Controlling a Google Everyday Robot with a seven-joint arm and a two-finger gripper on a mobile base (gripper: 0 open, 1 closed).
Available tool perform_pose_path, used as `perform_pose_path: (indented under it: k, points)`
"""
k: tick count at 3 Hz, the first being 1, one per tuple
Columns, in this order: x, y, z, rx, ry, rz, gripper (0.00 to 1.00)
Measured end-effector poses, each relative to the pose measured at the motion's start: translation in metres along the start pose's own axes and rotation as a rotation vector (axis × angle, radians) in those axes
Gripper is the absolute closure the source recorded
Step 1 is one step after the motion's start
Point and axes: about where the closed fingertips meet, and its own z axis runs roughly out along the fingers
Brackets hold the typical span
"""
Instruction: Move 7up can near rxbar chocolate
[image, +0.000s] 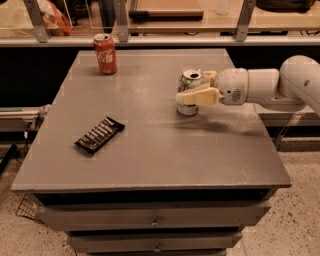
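The 7up can (187, 82), silver-white and green with a silver top, stands upright on the grey table (150, 150), right of centre. My gripper (193, 86) reaches in from the right and is open, with one finger (199, 96) across the can's front and the other behind it, so the can stands between them. The rxbar chocolate (99, 134), a flat dark bar with white lettering, lies at the table's left, well away from the can.
A red cola can (105, 53) stands at the table's far left corner. A shelf with metal brackets (160, 40) runs behind the table. Drawers (155, 219) sit under the tabletop. My white arm (280, 85) spans the table's right edge.
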Motion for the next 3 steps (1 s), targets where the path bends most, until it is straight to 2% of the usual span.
perform_pose_path:
  k: [1,2,3]
  points:
    - [-0.01,-0.002,0.007,0.016,-0.004,-0.004,0.62]
    - [-0.028,0.006,0.016,0.018,-0.022,0.01,0.84]
    - [-0.054,0.03,0.029,0.003,-0.042,0.036,1.0]
